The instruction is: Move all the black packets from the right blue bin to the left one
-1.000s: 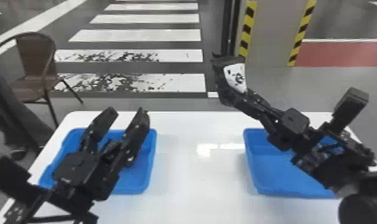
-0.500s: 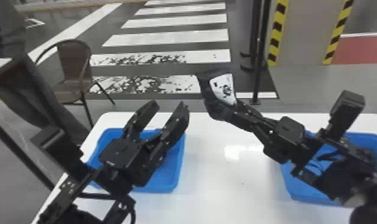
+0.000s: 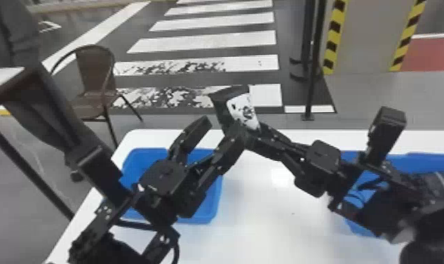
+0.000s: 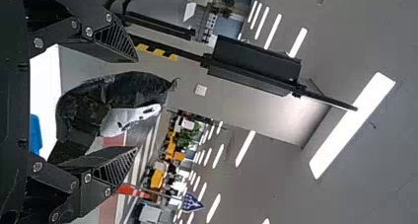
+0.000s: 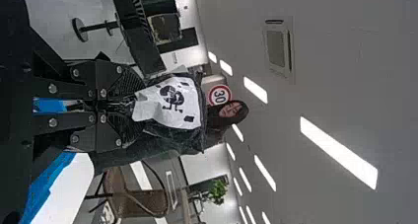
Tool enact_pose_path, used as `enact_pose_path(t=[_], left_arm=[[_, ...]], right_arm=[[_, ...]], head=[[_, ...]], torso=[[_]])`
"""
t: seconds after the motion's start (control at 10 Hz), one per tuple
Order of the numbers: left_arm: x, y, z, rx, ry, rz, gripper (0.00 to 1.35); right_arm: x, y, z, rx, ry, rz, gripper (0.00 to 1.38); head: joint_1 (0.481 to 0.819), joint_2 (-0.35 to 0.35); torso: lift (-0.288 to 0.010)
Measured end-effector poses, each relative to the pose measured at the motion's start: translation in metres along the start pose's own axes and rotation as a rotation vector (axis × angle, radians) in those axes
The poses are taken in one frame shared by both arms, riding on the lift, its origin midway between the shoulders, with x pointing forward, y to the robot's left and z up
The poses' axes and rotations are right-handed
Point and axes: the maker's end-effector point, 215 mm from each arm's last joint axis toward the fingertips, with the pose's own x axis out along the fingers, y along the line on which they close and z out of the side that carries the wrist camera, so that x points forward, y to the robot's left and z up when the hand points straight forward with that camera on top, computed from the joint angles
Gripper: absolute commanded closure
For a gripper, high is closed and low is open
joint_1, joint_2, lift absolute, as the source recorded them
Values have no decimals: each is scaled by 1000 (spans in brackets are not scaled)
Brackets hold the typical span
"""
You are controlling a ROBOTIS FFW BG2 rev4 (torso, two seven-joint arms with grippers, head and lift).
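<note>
While aloft, packet (image 3: 244,110) in right pincer (image 3: 257,134)

Two bins sat apart on a white table.
The smooth, glossy tabletop (image 3: 266,224), rounded at its far left corner, bore an open, rectangular blue plastic bin (image 3: 214,210) on the left and another open blue plastic bin (image 3: 431,160) on the right, with bare white surface between them.

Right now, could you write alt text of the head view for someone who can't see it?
The robot's right gripper holds a black packet with a white patch, and the open left gripper is close to it. Below, a white table bears two blue bins, with a chair beyond.
</note>
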Motion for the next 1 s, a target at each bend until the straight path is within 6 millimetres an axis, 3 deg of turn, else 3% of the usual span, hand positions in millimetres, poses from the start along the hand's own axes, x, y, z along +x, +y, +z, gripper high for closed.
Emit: enact_pose_path(t=[0.5, 0.7, 0.8, 0.9, 1.0], left_arm=[[4, 0, -17, -10, 47, 0, 440], [5, 2, -24, -16, 71, 9, 441], [6, 2, -27, -22, 76, 10, 550], [7, 2, -28, -26, 78, 11, 1190], [8, 3, -31, -14, 90, 25, 1207]], right_arm=[[19, 32, -28, 61, 39, 71, 1084], [32, 59, -43, 91, 63, 129, 1084], [38, 70, -48, 94, 75, 152, 1084], [40, 75, -50, 93, 81, 164, 1082], [40, 75, -52, 99, 82, 166, 1082]], head=[[664, 246], [679, 277], [686, 295], [688, 301], [689, 302]], torso=[[-140], [-140], [-140], [-140], [-140]])
